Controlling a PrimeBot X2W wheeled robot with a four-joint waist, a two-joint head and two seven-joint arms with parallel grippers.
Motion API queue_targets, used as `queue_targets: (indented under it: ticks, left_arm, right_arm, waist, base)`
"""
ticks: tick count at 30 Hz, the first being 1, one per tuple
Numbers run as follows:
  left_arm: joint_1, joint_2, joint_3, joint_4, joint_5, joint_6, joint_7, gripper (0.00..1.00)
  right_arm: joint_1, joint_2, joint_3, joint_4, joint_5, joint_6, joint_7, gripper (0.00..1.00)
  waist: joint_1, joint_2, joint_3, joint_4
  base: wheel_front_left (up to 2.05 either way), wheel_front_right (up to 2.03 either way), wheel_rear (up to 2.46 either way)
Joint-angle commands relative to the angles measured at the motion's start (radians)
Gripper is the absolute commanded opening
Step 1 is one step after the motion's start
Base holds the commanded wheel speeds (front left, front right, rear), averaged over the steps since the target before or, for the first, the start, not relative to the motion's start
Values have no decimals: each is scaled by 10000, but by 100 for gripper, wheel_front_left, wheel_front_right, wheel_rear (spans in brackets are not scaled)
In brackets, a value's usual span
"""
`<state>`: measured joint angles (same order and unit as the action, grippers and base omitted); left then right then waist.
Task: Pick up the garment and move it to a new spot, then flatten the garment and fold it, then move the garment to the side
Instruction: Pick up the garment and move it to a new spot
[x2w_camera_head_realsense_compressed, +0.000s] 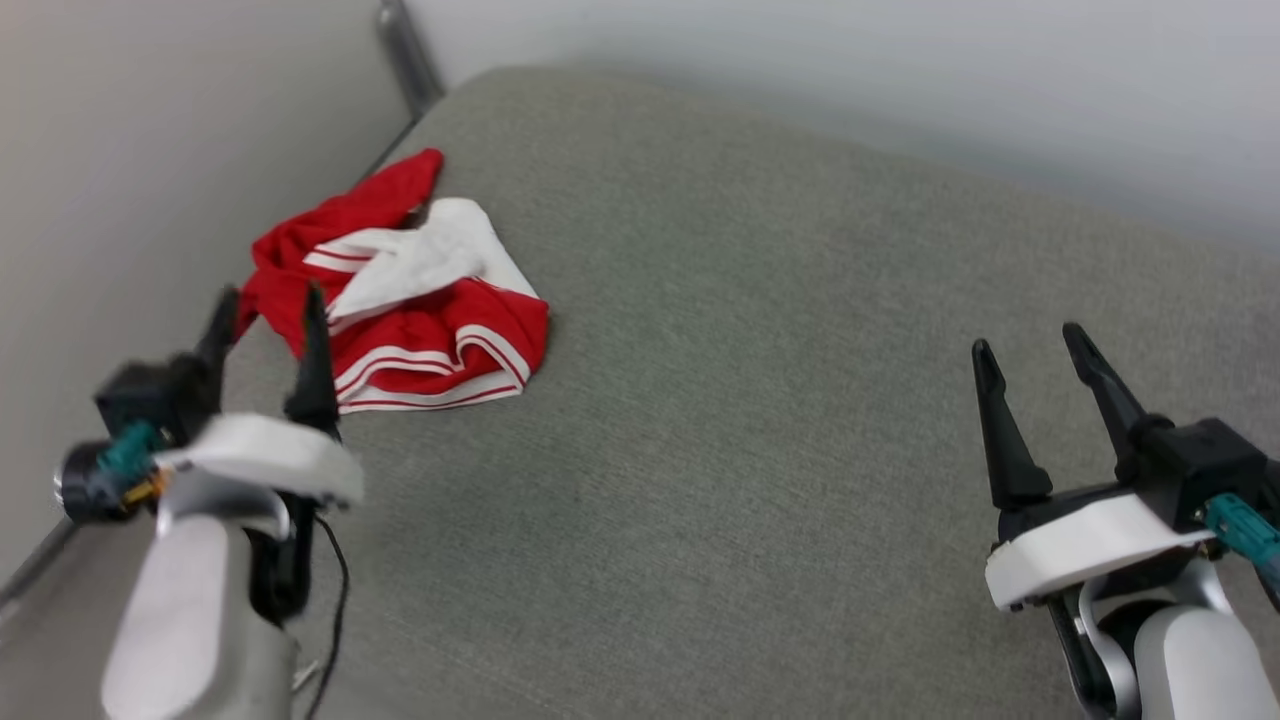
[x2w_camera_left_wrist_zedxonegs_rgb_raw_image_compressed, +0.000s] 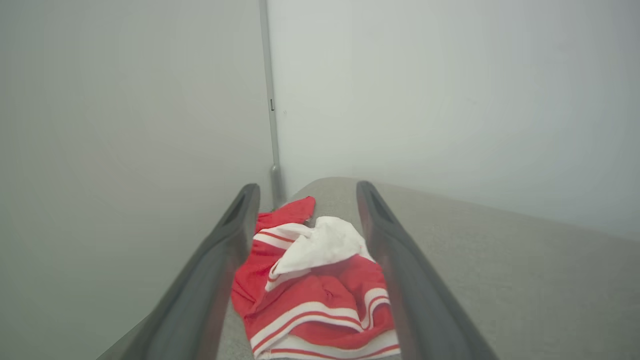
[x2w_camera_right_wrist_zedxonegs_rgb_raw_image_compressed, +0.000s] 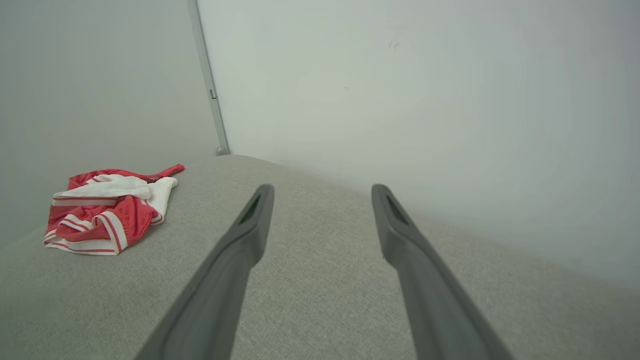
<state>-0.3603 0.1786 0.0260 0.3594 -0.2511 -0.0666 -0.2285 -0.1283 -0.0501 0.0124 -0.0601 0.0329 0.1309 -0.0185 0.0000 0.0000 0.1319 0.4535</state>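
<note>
The garment (x2w_camera_head_realsense_compressed: 400, 290) is a crumpled red shirt with white sleeves and red-and-white striped trim, lying bunched near the far left corner of the grey fabric surface (x2w_camera_head_realsense_compressed: 750, 400). My left gripper (x2w_camera_head_realsense_compressed: 270, 305) hovers open just in front of its near left edge, apart from it; in the left wrist view the garment (x2w_camera_left_wrist_zedxonegs_rgb_raw_image_compressed: 310, 275) lies between and beyond the two fingers. My right gripper (x2w_camera_head_realsense_compressed: 1030, 345) stands open over bare fabric at the right, far from the shirt. The right wrist view has the garment (x2w_camera_right_wrist_zedxonegs_rgb_raw_image_compressed: 105, 210) at its left.
Pale walls meet in a corner behind the surface, with a thin metal post (x2w_camera_head_realsense_compressed: 405, 45) running up it. The left wall stands close beside the garment. The grey surface stretches wide to the right and toward me.
</note>
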Motion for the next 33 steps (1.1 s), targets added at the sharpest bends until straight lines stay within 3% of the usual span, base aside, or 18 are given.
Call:
queue_targets:
  ticks: [1, 5, 9, 16, 20, 25, 32, 33]
  left_arm:
    - [-523, 108, 58, 52, -125, -46, 213, 100]
    - [-1913, 594, 219, 117, -447, -200, 1154, 100]
    - [-3360, 1434, 342, 421, -816, -358, 2690, 100]
    - [-4805, 3384, 153, 1966, -1747, -607, 6437, 100]
    - [-4713, 4107, 136, 2748, -2518, -632, 8145, 100]
    - [-4297, 4315, 218, 3463, -3691, -631, 9569, 100]
    - [-3831, 3849, 597, 4634, -4597, -399, 10205, 100]
    - [-3828, 3798, 626, 4769, -4643, -333, 10229, 49]
  right_arm:
    - [-278, -2, 39, -120, -57, -3, 73, 100]
    - [-727, -2, 24, -571, -296, -3, 259, 100]
    - [-1165, -2, 52, -1011, -498, -3, 330, 100]
    - [-1656, -2, 62, -1283, -366, -3, 194, 100]
    - [-1738, 0, 7, -1203, -252, -3, 79, 100]
    - [-1873, 0, -29, -1244, -294, -3, 88, 100]
    - [-1959, 0, 9, -1382, -334, -3, 270, 100]
    - [-1951, 0, 1, -1385, -349, -3, 296, 100]
  waist:
    - [0, 0, 570, -381]
    - [0, 0, 1536, -793]
    - [0, 0, 2489, -1251]
    - [0, 0, 3661, -2043]
    - [0, 0, 4008, -2335]
    - [0, 0, 4346, -2485]
    - [0, 0, 4522, -2559]
    - [0, 0, 4510, -2558]
  base:
    - [0, 0, 0]
    - [0, 0, 0]
    - [0, 0, 0]
    - [0, 0, 0]
    - [0, 0, 0]
    - [0, 0, 0]
    - [0, 0, 0]
    - [0, 0, 0]
